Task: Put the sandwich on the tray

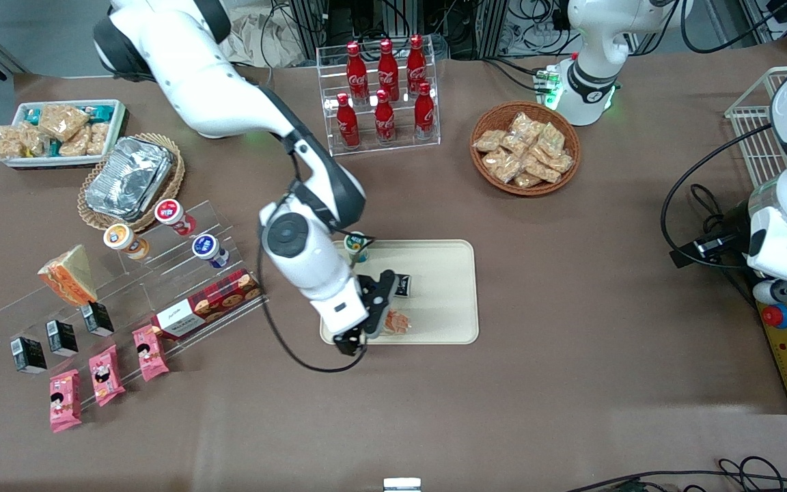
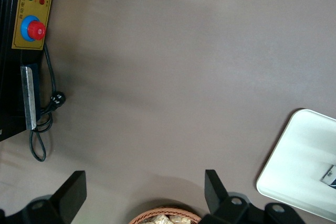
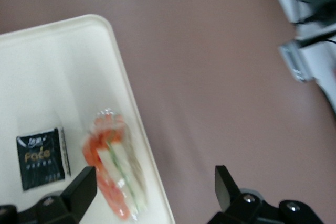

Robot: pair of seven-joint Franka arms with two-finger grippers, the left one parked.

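The sandwich [image 3: 114, 167] lies flat on the tray [image 1: 445, 311], close to the tray's rim on the side nearer the front camera, its orange, white and green layers showing through clear wrap. Just beside it on the tray sits a small black carton [image 3: 42, 157] printed with "Face" in gold. A small cup [image 1: 356, 247] stands at the tray's corner farther from the camera. The pincer [image 3: 152, 195] hovers above the sandwich, released, its two fingers [image 3: 81, 187] spread wide with one over the sandwich's edge and the other past the rim, over the bare tabletop [image 1: 571, 383]. The right arm reaches down over the tray from the working arm's end, elbow bent, wrist tilted toward the camera. Farther off, red bottles [image 1: 387, 85] marked "Coca-Cola" stand in a clear rack
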